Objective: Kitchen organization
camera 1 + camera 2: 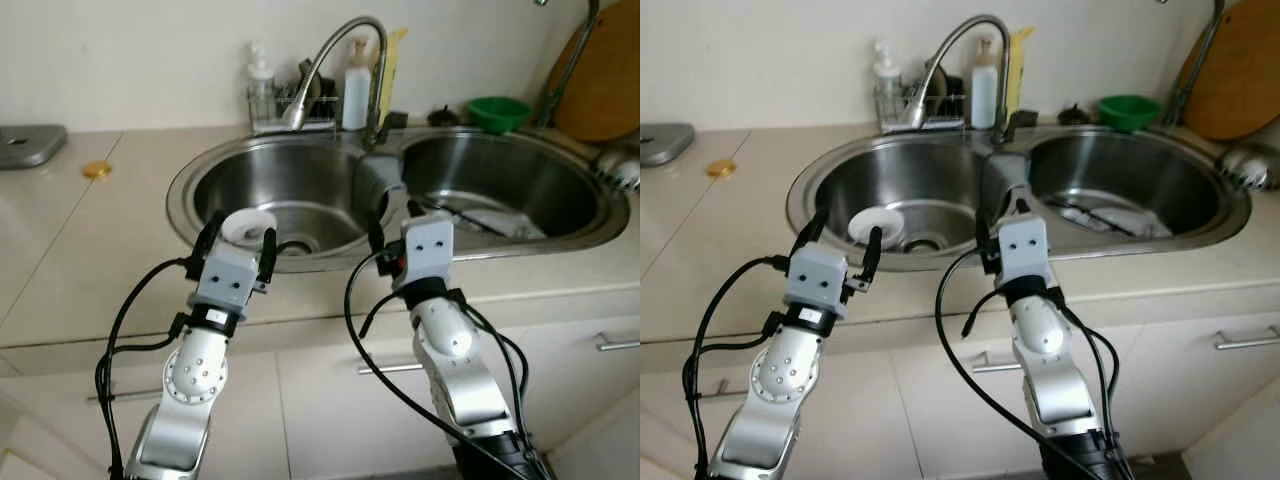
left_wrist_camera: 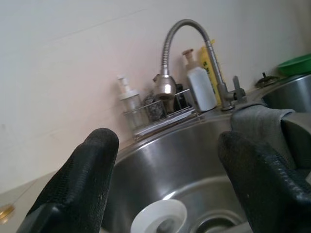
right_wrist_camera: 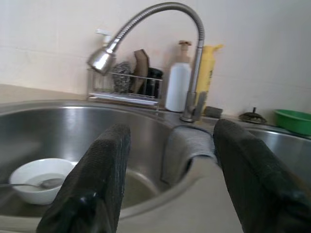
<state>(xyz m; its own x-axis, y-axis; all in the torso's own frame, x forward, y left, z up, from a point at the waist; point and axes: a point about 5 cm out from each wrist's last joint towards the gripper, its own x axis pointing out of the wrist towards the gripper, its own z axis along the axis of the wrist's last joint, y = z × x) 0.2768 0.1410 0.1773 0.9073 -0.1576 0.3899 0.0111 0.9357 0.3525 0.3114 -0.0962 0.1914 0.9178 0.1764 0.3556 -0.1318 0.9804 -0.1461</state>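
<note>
Steel double sink (image 1: 190, 165) sits in counter (image 1: 80, 240). One white bowl (image 3: 41, 179) with one spoon (image 3: 44, 183) lies in left basin, likely waiting for wash. One grey cloth (image 3: 187, 145) hangs over middle divider, maybe to dry. Left gripper (image 1: 238, 240) hovers high above counter, fingers spread, nothing held. Right gripper (image 1: 394, 222) hovers near divider, fingers spread too, empty. Two taps (image 1: 340, 60). Two white bottles by left tap. One green bowl (image 1: 500, 112) behind right basin.
</note>
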